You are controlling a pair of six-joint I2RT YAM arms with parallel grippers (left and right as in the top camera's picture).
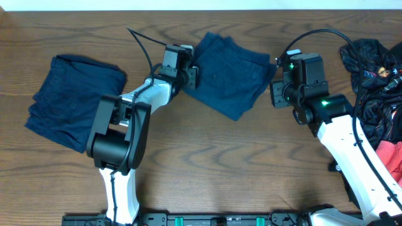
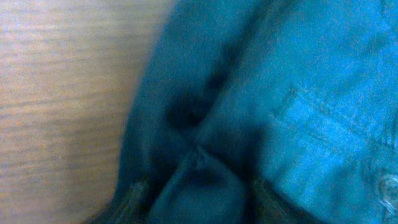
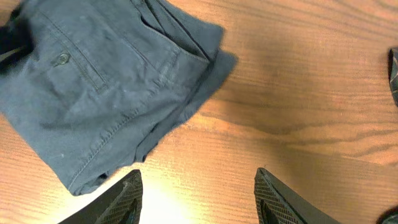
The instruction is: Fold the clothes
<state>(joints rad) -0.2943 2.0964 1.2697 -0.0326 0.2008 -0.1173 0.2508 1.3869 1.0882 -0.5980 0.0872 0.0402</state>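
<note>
You have one folded garment (image 1: 75, 108) done, the shorts (image 1: 233, 78) seemingly mid-fold between your left gripper's (image 1: 190, 74) spread jaws, your right gripper (image 3: 198, 193) wide and empty, and the clothes pile (image 1: 377, 69) to go.

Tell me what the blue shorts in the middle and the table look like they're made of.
Blue shorts: probably woven cotton twill, matte; stitched seams and a buttoned pocket show in the right wrist view. Table: wood or wood-look laminate, brown grain lines with a faint sheen; which one, I cannot tell.
</note>
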